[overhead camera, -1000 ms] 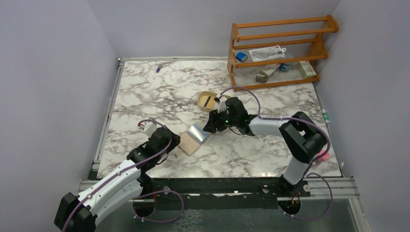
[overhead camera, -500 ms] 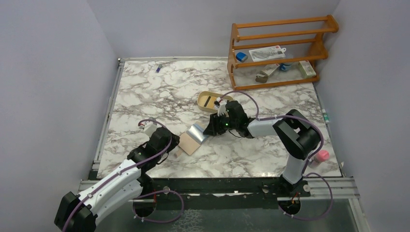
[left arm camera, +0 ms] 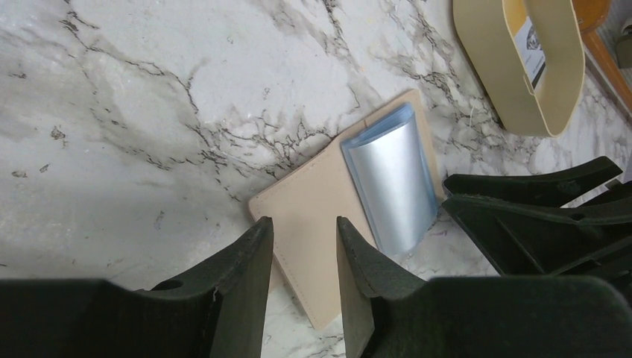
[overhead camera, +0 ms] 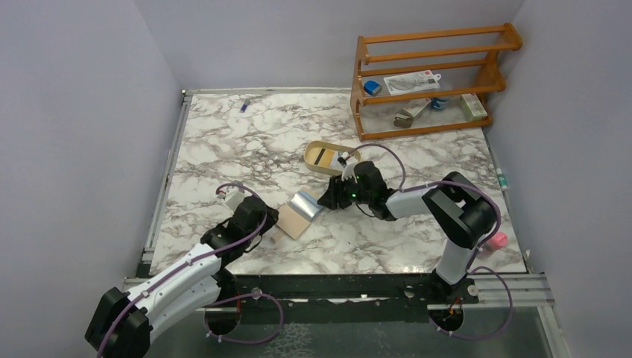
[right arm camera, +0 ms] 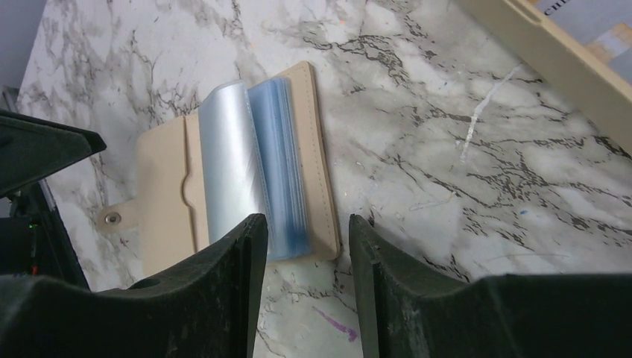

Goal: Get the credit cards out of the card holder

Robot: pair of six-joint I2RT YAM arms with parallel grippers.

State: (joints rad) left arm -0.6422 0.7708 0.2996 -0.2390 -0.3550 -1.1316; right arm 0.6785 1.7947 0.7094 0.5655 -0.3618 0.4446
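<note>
Left hand [left arm camera: 302, 224]: matte black fingers narrowly apart over the near edge of the card holder [right arm camera: 160, 201], a flat, stitched tan square lying open on the veined marble worktop [overhead camera: 246, 149]. Glossy pale-blue plastic sleeves curl up from its far half, beneath the right hand [right arm camera: 304, 220], its fingers also narrowly parted. Beyond sits a smooth oval tan tray [overhead camera: 322, 156].

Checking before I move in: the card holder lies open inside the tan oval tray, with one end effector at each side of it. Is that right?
No. The card holder lies open on the marble table, apart from the tan oval tray, with the left end effector and right end effector at its two sides. The top external view shows this.
</note>
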